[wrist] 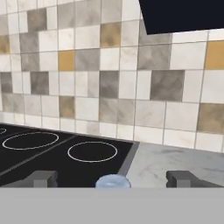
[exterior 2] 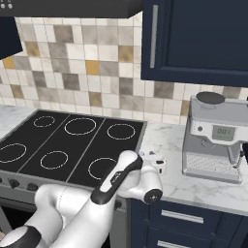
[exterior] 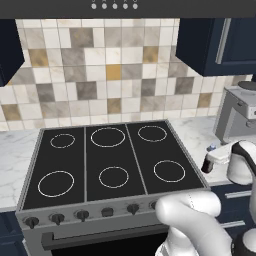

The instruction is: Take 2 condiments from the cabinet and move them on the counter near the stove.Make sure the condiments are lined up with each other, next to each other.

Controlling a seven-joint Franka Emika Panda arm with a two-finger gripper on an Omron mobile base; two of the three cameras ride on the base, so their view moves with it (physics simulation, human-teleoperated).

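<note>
Tiled wall backs a black stove and marble counter with a coffee machine. The gripper, fingers spread wide, straddles a bottle's blue cap beside the stove.

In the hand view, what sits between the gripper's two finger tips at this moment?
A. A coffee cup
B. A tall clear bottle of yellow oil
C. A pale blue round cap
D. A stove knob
C. A rounded pale blue cap shows low between the two dark finger tips, which stand wide apart on either side without touching it, beside the black cooktop.
</note>
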